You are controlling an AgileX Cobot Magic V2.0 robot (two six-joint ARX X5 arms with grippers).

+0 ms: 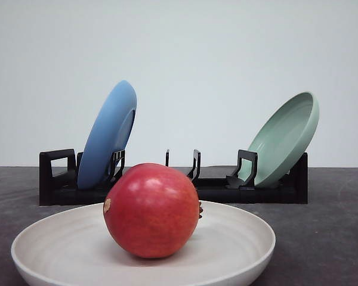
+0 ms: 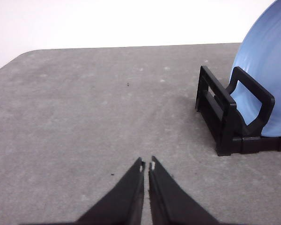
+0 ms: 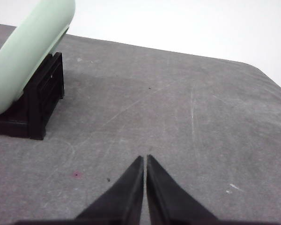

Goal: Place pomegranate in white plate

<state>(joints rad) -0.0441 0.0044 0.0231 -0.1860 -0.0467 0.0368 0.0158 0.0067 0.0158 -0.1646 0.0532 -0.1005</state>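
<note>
The red pomegranate point(image 1: 151, 210) rests inside the white plate point(image 1: 238, 235) at the near edge of the front view, its small brown calyx pointing right. My left gripper point(image 2: 147, 165) is shut with nothing in it, hovering over bare grey table to the left of the rack's blue-plate end. My right gripper point(image 3: 145, 159) is shut and empty too, over bare table to the right of the rack's green-plate end.
A black dish rack point(image 1: 221, 189) stands behind the white plate, across the table. A blue plate point(image 1: 107, 136) leans in its left end and a pale green plate point(image 1: 285, 138) in its right end. The table is grey and scuffed.
</note>
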